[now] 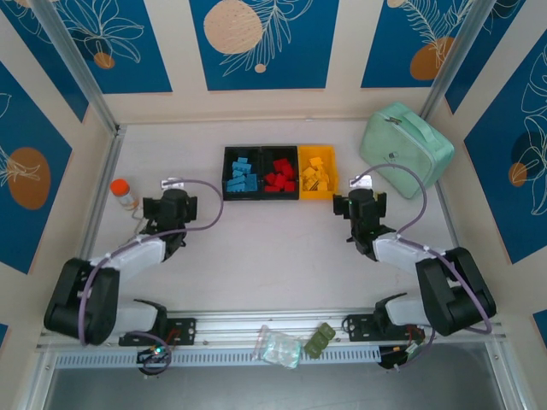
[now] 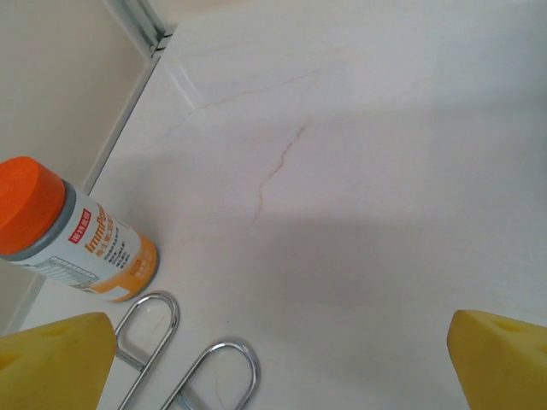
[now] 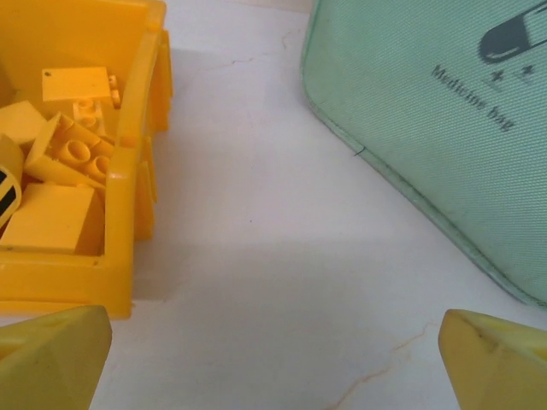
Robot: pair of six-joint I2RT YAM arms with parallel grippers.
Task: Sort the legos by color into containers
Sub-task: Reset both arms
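Note:
Three joined containers stand in a row at the back middle: a black bin (image 1: 228, 193) with blue legos (image 1: 240, 178), a black bin (image 1: 294, 193) with red legos (image 1: 279, 178), and a yellow bin (image 1: 333, 171) with yellow legos (image 1: 316, 176). My left gripper (image 1: 175, 198) is raised at the left, open over bare table (image 2: 282, 350), nothing between its yellow fingertips (image 2: 55, 363). My right gripper (image 1: 361, 198) stands open just right of the yellow bin (image 3: 128, 179), its fingertips (image 3: 496, 363) wide apart over bare table (image 3: 273, 350). Yellow legos (image 3: 60, 162) lie in that bin.
An orange-capped bottle (image 1: 124, 193) stands at the left, close to my left gripper (image 2: 64, 231). Two metal loops (image 2: 184, 359) lie beside it. A mint-green medicine bag (image 1: 404, 147) sits at the back right (image 3: 436, 111). A plastic bag (image 1: 279, 346) and a small green item (image 1: 320, 339) lie on the front rail.

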